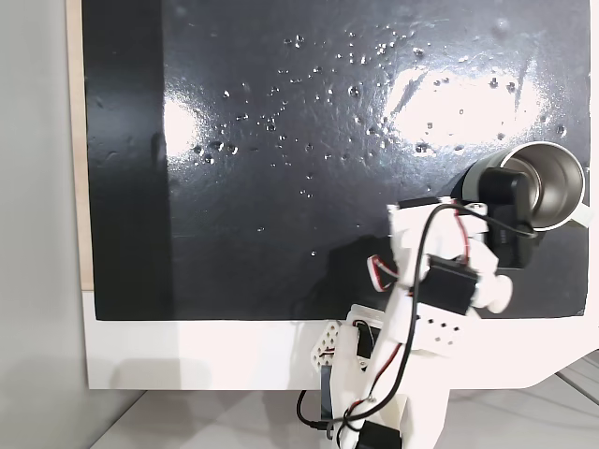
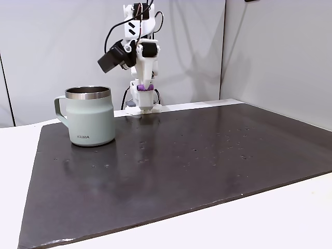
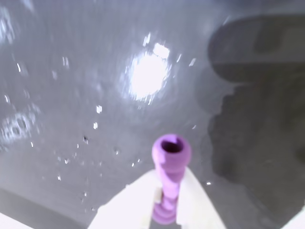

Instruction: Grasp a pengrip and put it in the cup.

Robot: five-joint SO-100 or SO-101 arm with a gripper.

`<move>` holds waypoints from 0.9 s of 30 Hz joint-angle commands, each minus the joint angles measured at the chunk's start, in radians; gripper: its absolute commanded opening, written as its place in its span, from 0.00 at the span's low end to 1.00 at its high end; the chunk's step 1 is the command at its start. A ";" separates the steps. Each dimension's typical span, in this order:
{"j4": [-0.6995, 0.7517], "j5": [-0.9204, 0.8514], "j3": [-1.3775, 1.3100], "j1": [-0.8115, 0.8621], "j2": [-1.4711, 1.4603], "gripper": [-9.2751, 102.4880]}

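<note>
fingers (image 3: 164, 202) clamped on the pengrip (image 3: 169, 164), white tips either side of its ribbed stem, long axis running out along them (flared open end forward in the wrist view). in a fixed view the purple piece (image 2: 144, 87) hangs above the dark mat (image 2: 207, 161), with the cup (image 2: 92, 115) to its left and lower. next move likely carries it leftward over the rim.
</note>
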 commanded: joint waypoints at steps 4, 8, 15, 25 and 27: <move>0.183 -0.353 -0.264 0.202 -0.084 0.08; 0.176 -0.393 -0.319 0.330 -0.115 0.08; 0.106 -0.460 -0.442 0.463 -0.176 0.08; -0.014 -0.451 -0.615 0.488 -0.293 0.08; -0.055 -0.434 -0.618 0.479 -0.301 0.08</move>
